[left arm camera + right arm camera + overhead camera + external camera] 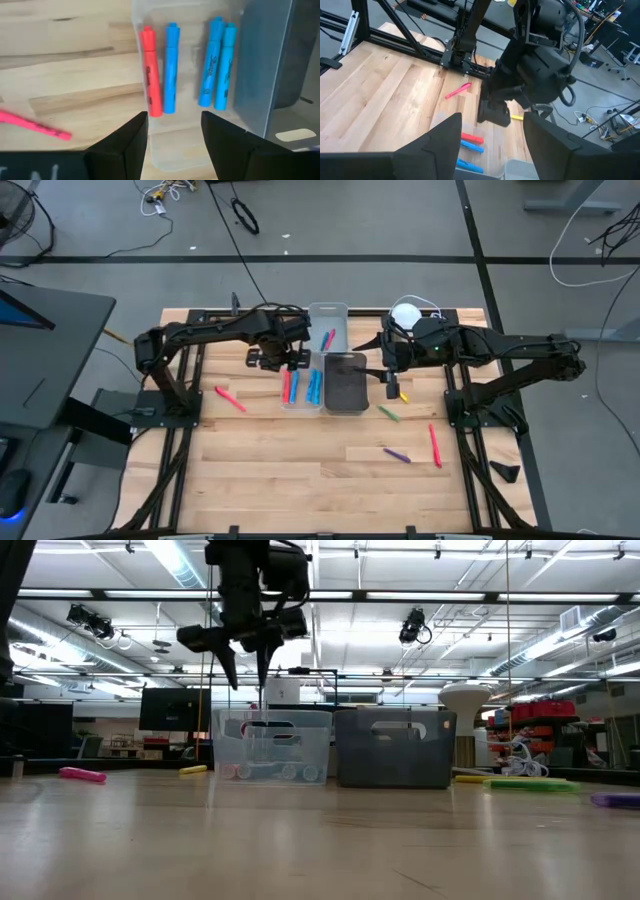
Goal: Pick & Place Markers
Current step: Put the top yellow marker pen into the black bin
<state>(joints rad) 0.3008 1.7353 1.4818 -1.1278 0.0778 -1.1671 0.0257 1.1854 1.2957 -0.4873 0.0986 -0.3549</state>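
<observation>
Left gripper (287, 360) hangs over the clear bin (303, 406), jaws apart at a moderate gap and empty. The left wrist view shows both fingers (131, 141) bare, with the bin floor between them. Low view agrees: gripper well above the bin rim, touching nothing.

In that bin: a red marker (151, 74), a blue marker (170, 70) just beside it, and a pair of lighter blue markers (218, 64) lying side by side. All four lie parallel, long axes running 12–6 in the high view. So this bin already holds sorted markers, and I'd say the next pick is off the counter.

One loose item for the left arm: the pink marker (230, 398) on the counter (260, 470), at about 8 o'clock from the left gripper, near but clear of the bin. Its long axis runs roughly 10-to-4, so the wrist would need to turn to close across it.

Right gripper (393, 387) sits at the right edge of the dark bin (345, 383), fingers part open, holding nothing visible. A yellow marker (403, 396) lies just beside it at about 4 o'clock, with a green marker (388, 414) a little beyond at 6. A purple marker (396, 454) and another red marker (435, 445) lie farther off at 5–6 o'clock. All of these are right-arm reach.

A second clear bin (327, 323) at 12 o'clock holds a couple more markers.
</observation>
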